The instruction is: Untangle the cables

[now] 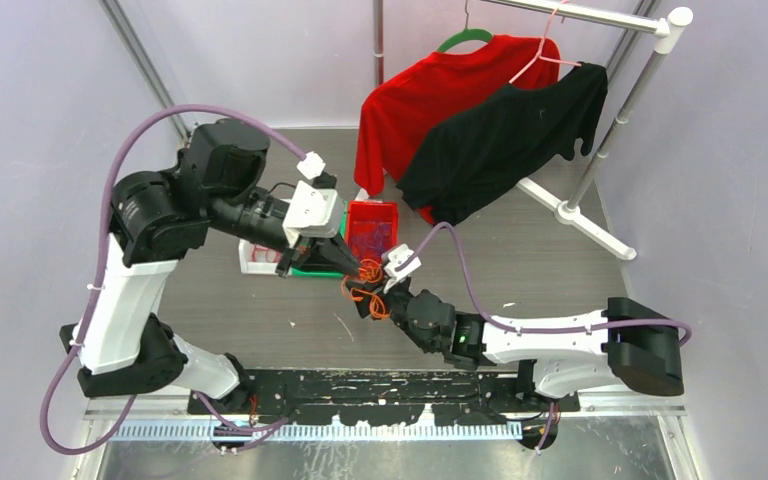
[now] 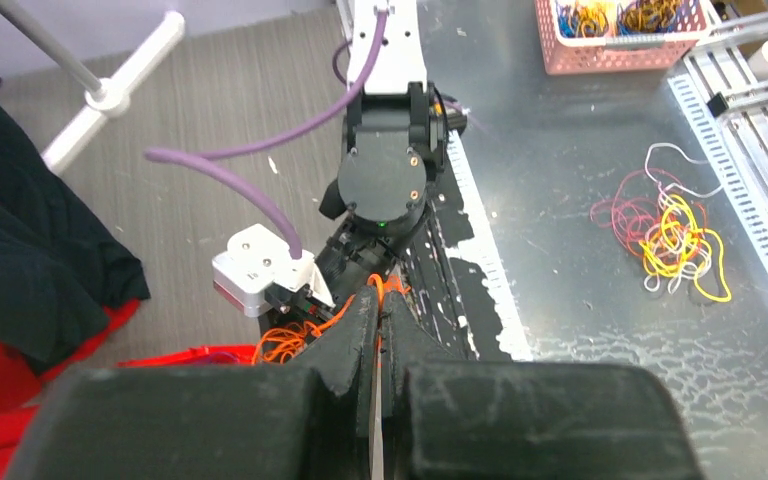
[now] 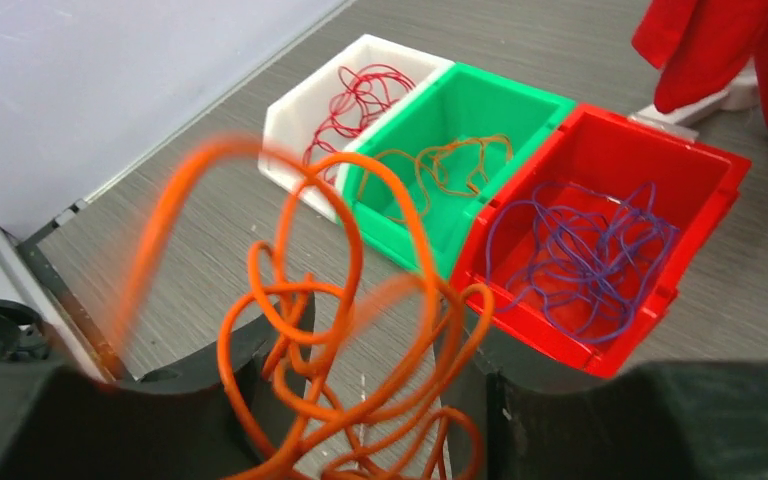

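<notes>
A tangle of orange cables (image 1: 366, 280) hangs between my two grippers near the table's middle. My left gripper (image 1: 357, 266) is shut on an orange strand; in the left wrist view (image 2: 380, 298) the strand pokes out past the closed tips and more orange loops (image 2: 282, 342) trail to the left. My right gripper (image 1: 373, 303) sits just below and in front of it. In the right wrist view its jaws (image 3: 380, 335) stand wide apart, with the orange tangle (image 3: 330, 330) looping between and above the fingers (image 3: 270, 345). Some loops are blurred.
Three bins stand behind the grippers: white with red cables (image 3: 360, 88), green with orange cables (image 3: 450, 165), red with purple cables (image 3: 590, 245). A garment rack (image 1: 600, 150) holds red and black shirts at the back right. A pink basket (image 2: 620, 45) and a loose cable pile (image 2: 672, 225) lie on the metal surface.
</notes>
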